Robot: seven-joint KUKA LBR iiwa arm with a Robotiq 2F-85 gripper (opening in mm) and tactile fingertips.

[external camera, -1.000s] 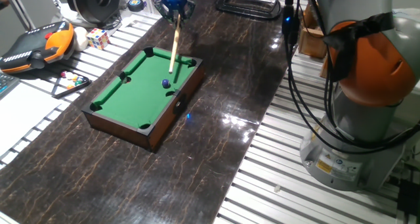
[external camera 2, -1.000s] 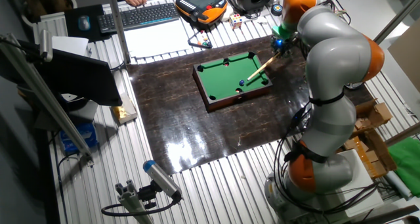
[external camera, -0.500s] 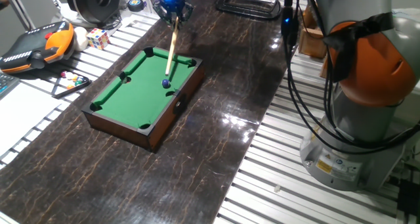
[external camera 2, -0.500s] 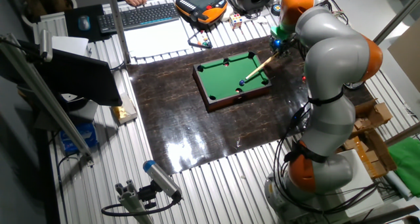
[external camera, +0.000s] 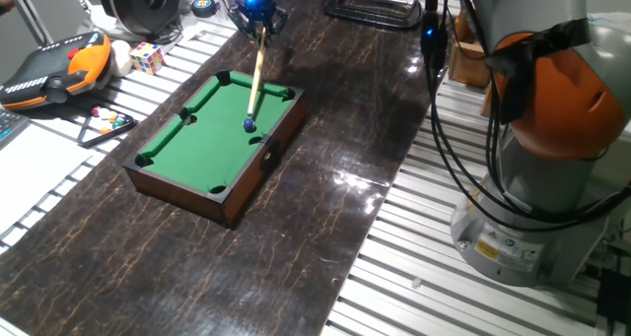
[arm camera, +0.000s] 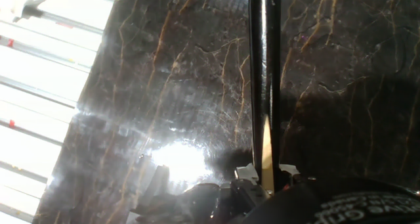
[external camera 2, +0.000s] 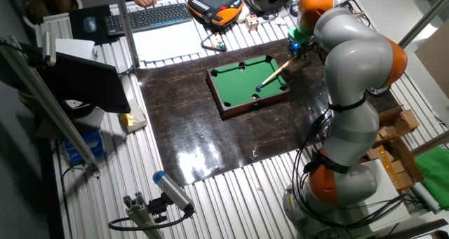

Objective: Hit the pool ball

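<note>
The pool ball, tiny and dark blue, rests on the green felt of the miniature pool table near its right rail. My gripper hangs beyond the table's far end, shut on a wooden cue stick that slants down to the ball. The cue tip sits just behind the ball, touching or nearly so. From the other side, the ball lies at the end of the cue. In the hand view the cue runs straight ahead over dark marble; the fingertips show at the bottom, on either side of it.
A black triangle rack with small coloured balls, a Rubik's cube and an orange teach pendant lie left of the table. A black clamp lies at the back. The robot base and cables stand at right.
The gripper has shifted slightly left and nearer, and the cue tip has slid down the felt until it reaches the ball. The ball itself has not visibly moved.
</note>
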